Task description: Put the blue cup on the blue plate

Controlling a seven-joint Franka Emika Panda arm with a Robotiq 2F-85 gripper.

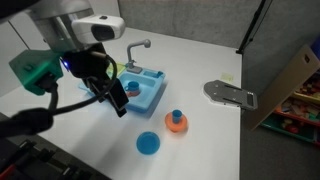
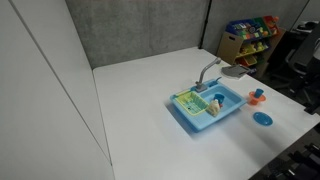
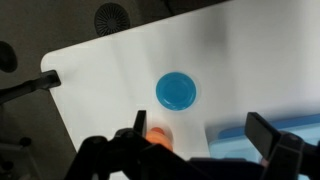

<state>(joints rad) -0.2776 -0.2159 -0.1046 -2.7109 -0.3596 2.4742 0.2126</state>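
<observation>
The blue plate (image 1: 148, 143) is plain bright blue on the white tabletop (image 1: 200, 60). The sink (image 1: 152, 97) is light blue and its tap (image 1: 138, 48) grey. The orange piece (image 1: 176, 126) carries blue on top. The gripper (image 3: 201, 130) is black.

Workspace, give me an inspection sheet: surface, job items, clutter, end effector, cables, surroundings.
Surface: white table, no spills seen.
Job's things: blue plate lies empty; blue cup apparently stands on the orange plate beside it.
Clutter: toy sink with faucet, holding small items; grey flat piece.
End effector: open, empty, over the table by the sink.
Cables: black cable along the arm.
Surroundings: grey partitions, toy shelf, cardboard.
</observation>
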